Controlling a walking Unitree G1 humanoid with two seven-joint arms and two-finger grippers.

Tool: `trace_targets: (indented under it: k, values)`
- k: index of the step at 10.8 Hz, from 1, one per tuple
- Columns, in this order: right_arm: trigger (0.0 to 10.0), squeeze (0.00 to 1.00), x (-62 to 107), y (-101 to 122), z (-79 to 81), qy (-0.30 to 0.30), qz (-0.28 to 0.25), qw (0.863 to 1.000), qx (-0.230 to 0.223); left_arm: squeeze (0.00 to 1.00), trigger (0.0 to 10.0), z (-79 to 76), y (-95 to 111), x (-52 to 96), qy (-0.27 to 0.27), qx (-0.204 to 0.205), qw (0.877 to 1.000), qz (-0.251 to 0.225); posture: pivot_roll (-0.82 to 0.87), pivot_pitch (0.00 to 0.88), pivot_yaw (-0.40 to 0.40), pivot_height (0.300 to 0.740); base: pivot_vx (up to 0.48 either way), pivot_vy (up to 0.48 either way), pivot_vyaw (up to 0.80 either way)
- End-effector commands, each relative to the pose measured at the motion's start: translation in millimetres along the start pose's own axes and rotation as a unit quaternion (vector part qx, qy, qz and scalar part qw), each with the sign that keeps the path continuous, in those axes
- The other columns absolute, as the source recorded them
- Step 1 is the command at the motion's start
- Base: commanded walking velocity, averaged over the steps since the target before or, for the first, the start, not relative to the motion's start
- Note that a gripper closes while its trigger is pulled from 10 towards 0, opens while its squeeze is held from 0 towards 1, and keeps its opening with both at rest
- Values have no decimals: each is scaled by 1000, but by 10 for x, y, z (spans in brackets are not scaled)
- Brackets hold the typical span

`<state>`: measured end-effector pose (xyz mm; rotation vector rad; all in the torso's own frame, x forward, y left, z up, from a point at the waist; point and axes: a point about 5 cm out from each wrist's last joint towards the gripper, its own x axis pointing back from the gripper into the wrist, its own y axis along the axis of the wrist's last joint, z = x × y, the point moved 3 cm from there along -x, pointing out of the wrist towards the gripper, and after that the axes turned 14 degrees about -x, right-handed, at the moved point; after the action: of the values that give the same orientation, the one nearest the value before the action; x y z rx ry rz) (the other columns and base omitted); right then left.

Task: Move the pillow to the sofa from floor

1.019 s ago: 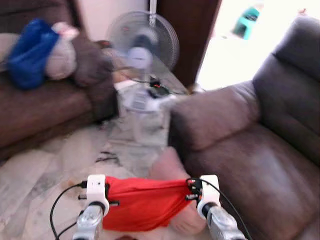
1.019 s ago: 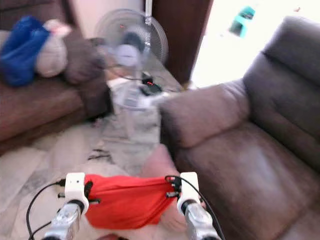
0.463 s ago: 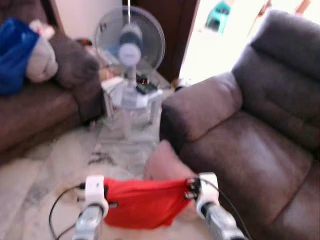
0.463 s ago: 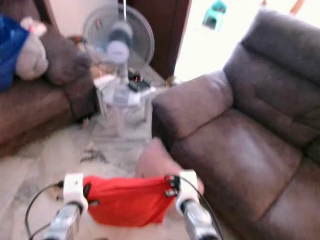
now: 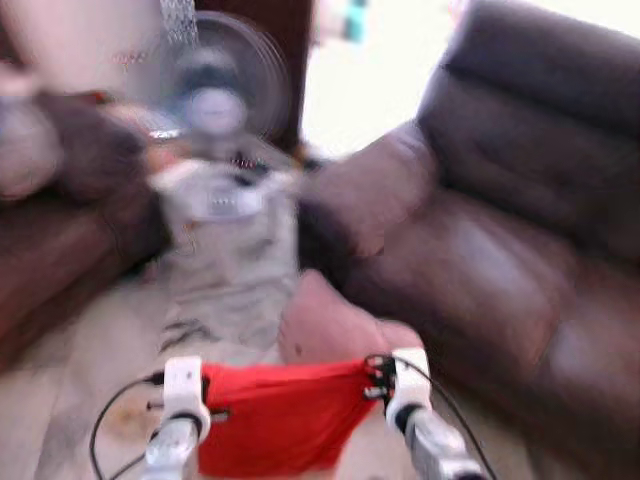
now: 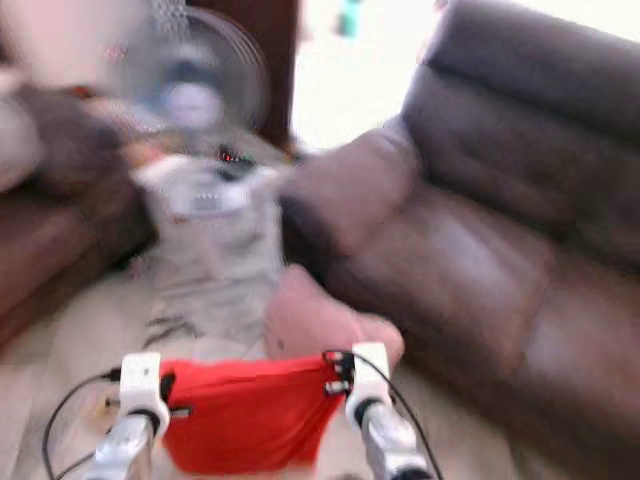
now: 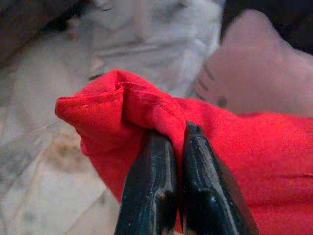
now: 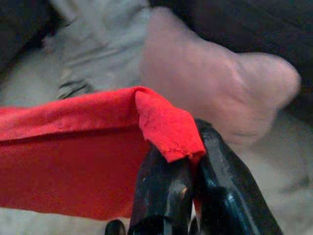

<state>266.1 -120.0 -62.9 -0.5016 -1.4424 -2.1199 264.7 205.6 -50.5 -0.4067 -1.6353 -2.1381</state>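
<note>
A red pillow (image 5: 275, 420) hangs stretched between my two grippers, low in front of me above the floor. My left gripper (image 7: 177, 139) is shut on its left corner, and my right gripper (image 8: 183, 156) is shut on its right corner. Just behind the red pillow a pink pillow (image 5: 330, 325) lies on the floor, leaning against the front of the dark brown sofa (image 5: 490, 250) to my right. The sofa's seat and armrest are bare. The eye views are blurred.
A fan (image 5: 215, 85) stands on a small low table (image 5: 225, 195) straight ahead. Another brown sofa (image 5: 50, 230) runs along the left. Pale marbled floor (image 5: 90, 350) lies between them, and a bright doorway (image 5: 360, 80) opens at the back.
The camera has swung to the right: fan and left sofa slid leftward and the right sofa now takes up more of the picture. Both grippers still hold the red pillow.
</note>
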Motion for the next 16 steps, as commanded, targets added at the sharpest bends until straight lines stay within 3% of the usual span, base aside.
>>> trace_targets:
  k: [1,3,7,8,10,11,13,15,16]
  values:
    - [10000,0,115,187,-490,-85,-42,995,-22,0,10000,374,103,-33,75,10,997,-20,58,51,-72,740,0,386,-712]
    - [10000,0,119,187,-498,-85,-43,995,-21,0,10000,368,102,-31,76,12,997,-20,61,49,-76,740,0,384,-500]
    - [10000,0,127,206,-516,-90,-51,994,-20,0,10000,341,129,-32,67,15,997,-31,65,33,-74,740,0,0,0]
    - [10000,0,126,295,-526,-92,-74,993,-25,0,10000,363,210,-56,67,16,997,-45,66,33,-72,740,0,0,0]
    - [10000,0,137,802,-537,-79,-176,981,-2,0,10000,416,721,-100,70,0,985,-158,71,29,-68,740,0,0,0]
    - [10000,0,168,1025,-553,-81,-219,972,5,0,10000,372,916,-91,61,-26,977,-201,69,27,-62,740,0,0,0]
    - [10000,0,180,1148,-532,-89,-245,965,10,0,10000,288,991,-92,52,-27,975,-214,72,36,-55,740,0,0,0]
    - [10000,0,151,1180,-327,-57,-265,962,31,0,10000,235,1045,-57,41,-43,970,-236,72,55,-46,740,0,0,0]
    - [10000,0,142,1213,-284,-52,-274,960,19,0,10000,246,1048,-53,44,-45,970,-237,72,65,-40,740,0,0,0]
